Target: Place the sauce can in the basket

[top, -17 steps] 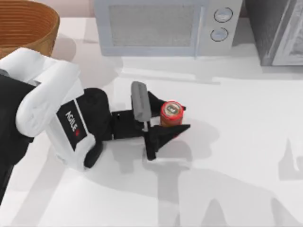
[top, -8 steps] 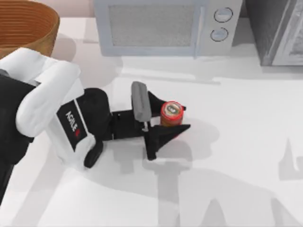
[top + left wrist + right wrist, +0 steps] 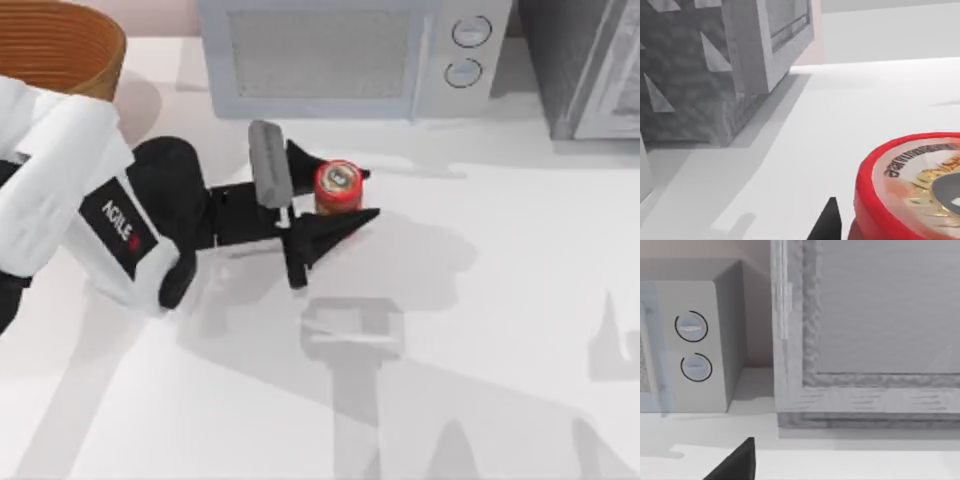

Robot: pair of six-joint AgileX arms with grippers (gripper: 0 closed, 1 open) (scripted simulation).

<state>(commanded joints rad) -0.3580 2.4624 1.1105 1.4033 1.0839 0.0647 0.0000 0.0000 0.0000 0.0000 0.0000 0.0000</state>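
Top view: left gripper (image 3: 335, 202) clamped on the one sauce can (image 3: 338, 187), held in front of the microwave (image 3: 350, 55); one basket (image 3: 60, 50) at the table's (image 3: 500, 300) far left corner. Left wrist view: can lid close up. Right wrist view: two microwave dials (image 3: 691, 326); the right gripper's state cannot be told.

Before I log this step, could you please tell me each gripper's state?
Left gripper: shut on the can, lifted off the table.
Right gripper: cannot be told.
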